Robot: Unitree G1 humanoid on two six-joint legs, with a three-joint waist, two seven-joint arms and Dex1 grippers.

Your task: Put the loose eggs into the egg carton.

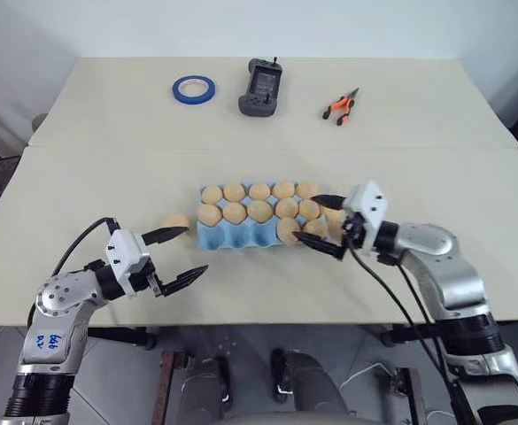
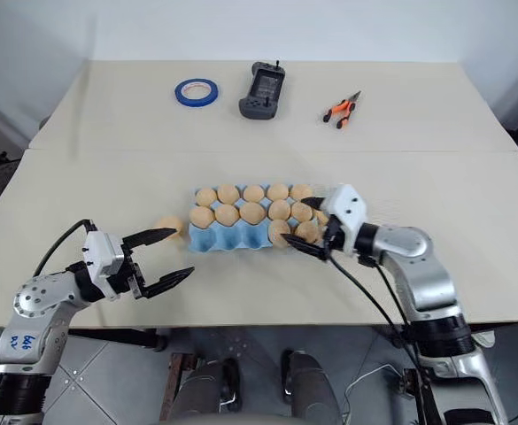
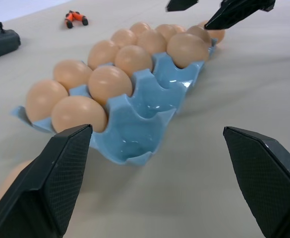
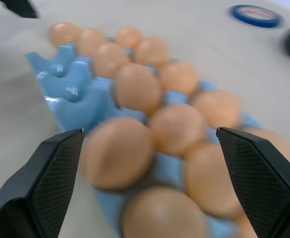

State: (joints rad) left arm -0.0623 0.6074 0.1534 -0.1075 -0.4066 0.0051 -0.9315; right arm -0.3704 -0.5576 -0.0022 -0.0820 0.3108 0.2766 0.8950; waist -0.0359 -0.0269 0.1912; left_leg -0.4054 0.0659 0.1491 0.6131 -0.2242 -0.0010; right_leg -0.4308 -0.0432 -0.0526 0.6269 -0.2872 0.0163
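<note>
Right now I see the carton (image 1: 241, 232) mid-table, its two far rows full of eggs (image 1: 259, 202) and the near row holding eggs at its right end, the other near cups bare. One loose egg (image 1: 175, 222) lies just beside the carton's left end. My right gripper (image 1: 322, 225) hangs at the carton's right end, jaws wide, gripping nothing. My left gripper (image 1: 177, 256) sits near the carton's left front, jaws wide and empty.

Tan eggs (image 1: 235, 212) (lt-blue carton (image 1: 232, 237))
</note>
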